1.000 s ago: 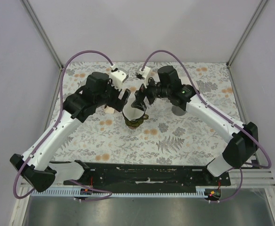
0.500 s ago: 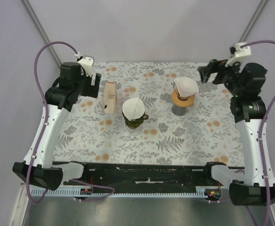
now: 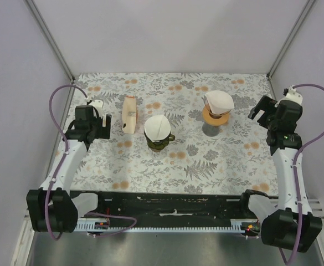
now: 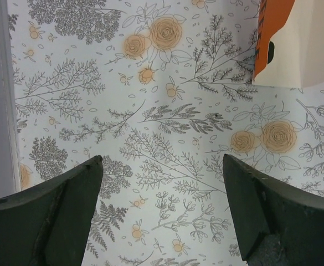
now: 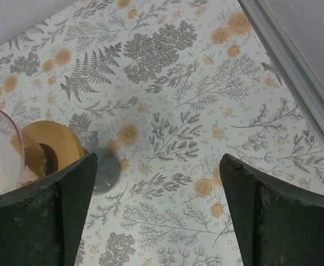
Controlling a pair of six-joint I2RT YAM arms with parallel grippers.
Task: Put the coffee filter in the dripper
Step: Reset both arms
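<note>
No readable text, labels or numbers anywhere.

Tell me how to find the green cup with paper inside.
Look near the middle of the flowery tablecloth. The green dripper sits between a tan filter pack and an orange dripper. Only it is dark green, holding a white filter.

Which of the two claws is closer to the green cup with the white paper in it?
Left. The left claw is left of the green cup, beyond the tan filter pack; the right claw is far right, beyond the orange stand.
</note>
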